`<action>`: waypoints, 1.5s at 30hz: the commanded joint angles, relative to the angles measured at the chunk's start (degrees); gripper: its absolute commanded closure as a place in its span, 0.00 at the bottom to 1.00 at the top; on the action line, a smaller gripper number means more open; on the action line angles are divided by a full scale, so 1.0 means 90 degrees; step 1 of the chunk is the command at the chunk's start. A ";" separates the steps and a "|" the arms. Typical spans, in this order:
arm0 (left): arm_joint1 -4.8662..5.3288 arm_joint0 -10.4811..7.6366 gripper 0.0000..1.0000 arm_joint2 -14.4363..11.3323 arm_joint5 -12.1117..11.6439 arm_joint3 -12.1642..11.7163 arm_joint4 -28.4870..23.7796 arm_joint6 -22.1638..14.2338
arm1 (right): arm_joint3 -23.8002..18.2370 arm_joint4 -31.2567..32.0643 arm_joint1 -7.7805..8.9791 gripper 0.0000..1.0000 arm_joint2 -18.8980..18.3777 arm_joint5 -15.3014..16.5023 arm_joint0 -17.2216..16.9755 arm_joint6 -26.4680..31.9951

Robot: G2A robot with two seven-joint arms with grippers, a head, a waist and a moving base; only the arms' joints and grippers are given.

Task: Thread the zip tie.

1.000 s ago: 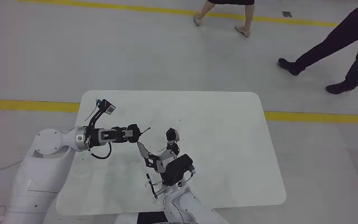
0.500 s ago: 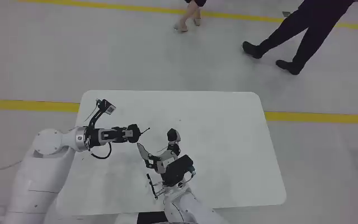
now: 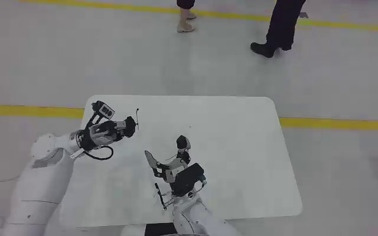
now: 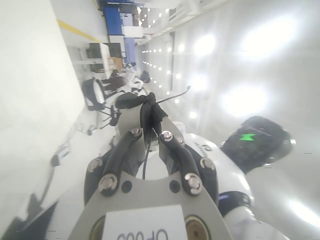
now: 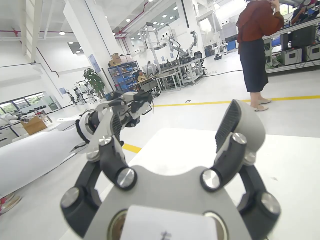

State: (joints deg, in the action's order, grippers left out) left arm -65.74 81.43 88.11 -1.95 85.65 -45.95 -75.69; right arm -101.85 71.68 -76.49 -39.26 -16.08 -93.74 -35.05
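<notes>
With the left tool (image 4: 151, 104) clamped on the thin black zip tie (image 4: 172, 97) above the left side of the worktop (image 3: 236, 130) and the right tool (image 5: 175, 112) gaping empty nearby, the tie's free end should be held steady and offered across slowly.

Small gap of table (image 3: 236, 130) between left gripper (image 3: 131, 125) with zip tie (image 3: 137, 115) and spread-fingered right gripper (image 3: 165, 149)

Right claw (image 5: 175, 123) gapes over the table (image 5: 287, 166); left claw (image 5: 145, 104) pinches zip tie (image 5: 152, 108)
</notes>
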 commanded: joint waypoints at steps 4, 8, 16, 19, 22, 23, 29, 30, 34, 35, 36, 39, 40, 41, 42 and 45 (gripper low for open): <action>0.0015 0.0031 1.00 -0.0023 0.1068 -0.0064 -0.0974 0.0013 | 0.0000 0.0000 0.0000 0.00 0.0000 0.0000 0.0000 0.0000; 0.0027 0.0037 1.00 -0.0007 0.1130 0.0015 -0.1045 0.0043 | 0.0000 0.0000 0.0000 0.00 0.0000 0.0000 0.0000 0.0000; 0.0014 0.0097 1.00 -0.0112 0.1426 0.0082 -0.1296 0.0339 | 0.0000 0.0000 0.0000 0.00 0.0000 0.0000 0.0000 0.0000; 0.0009 0.0153 1.00 -0.0233 0.1915 0.0195 -0.1658 0.0526 | 0.0000 0.0000 0.0000 0.00 0.0000 0.0000 0.0000 0.0000; 0.0006 0.0193 1.00 -0.0355 0.2271 0.0311 -0.1905 0.0722 | 0.0000 0.0000 0.0000 0.00 0.0000 0.0000 0.0000 0.0000; 0.0005 0.0197 1.00 -0.0394 0.2381 0.0335 -0.1991 0.0793 | 0.0000 0.0000 0.0000 0.00 0.0000 0.0000 0.0000 0.0000; 0.0051 0.0180 1.00 -0.0773 0.2381 0.0483 -0.2474 0.1198 | 0.0000 0.0000 0.0000 0.00 0.0000 0.0000 0.0000 0.0000; 0.0065 0.0168 1.00 -0.0804 0.2381 0.0512 -0.2544 0.1272 | 0.0000 0.0000 0.0000 0.00 0.0000 0.0000 0.0000 0.0000; 0.0101 0.0132 1.00 -0.0789 0.2381 0.0580 -0.2503 0.1396 | 0.0000 0.0000 0.0000 0.00 0.0000 0.0000 0.0000 0.0000; 0.0101 0.0132 1.00 -0.0789 0.2381 0.0580 -0.2503 0.1396 | 0.0000 0.0000 0.0000 0.00 0.0000 0.0000 0.0000 0.0000; 0.0101 0.0132 1.00 -0.0789 0.2381 0.0580 -0.2503 0.1396 | 0.0000 0.0000 0.0000 0.00 0.0000 0.0000 0.0000 0.0000; 0.0101 0.0132 1.00 -0.0789 0.2381 0.0580 -0.2503 0.1396 | 0.0000 0.0000 0.0000 0.00 0.0000 0.0000 0.0000 0.0000; 0.0097 0.0135 1.00 -0.0816 0.2372 0.0608 -0.2523 0.1495 | 0.0000 0.0000 0.0000 0.00 0.0000 0.0000 0.0000 0.0000; 0.0093 0.0139 1.00 -0.0842 0.2381 0.0642 -0.2560 0.1562 | 0.0000 0.0000 0.0000 0.00 0.0000 0.0000 0.0000 0.0000; 0.0090 0.0152 1.00 -0.0867 0.2381 0.0654 -0.2634 0.1613 | 0.0000 0.0000 0.0000 0.00 0.0000 0.0000 0.0000 0.0000; 0.0100 0.0165 1.00 -0.1017 0.2381 0.0661 -0.2879 0.1733 | 0.0000 0.0000 0.0000 0.00 0.0000 0.0000 0.0000 0.0000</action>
State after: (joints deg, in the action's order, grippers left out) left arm -64.92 82.94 79.39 19.48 91.65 -71.37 -60.52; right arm -101.85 71.68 -76.49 -39.26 -16.08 -93.74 -35.05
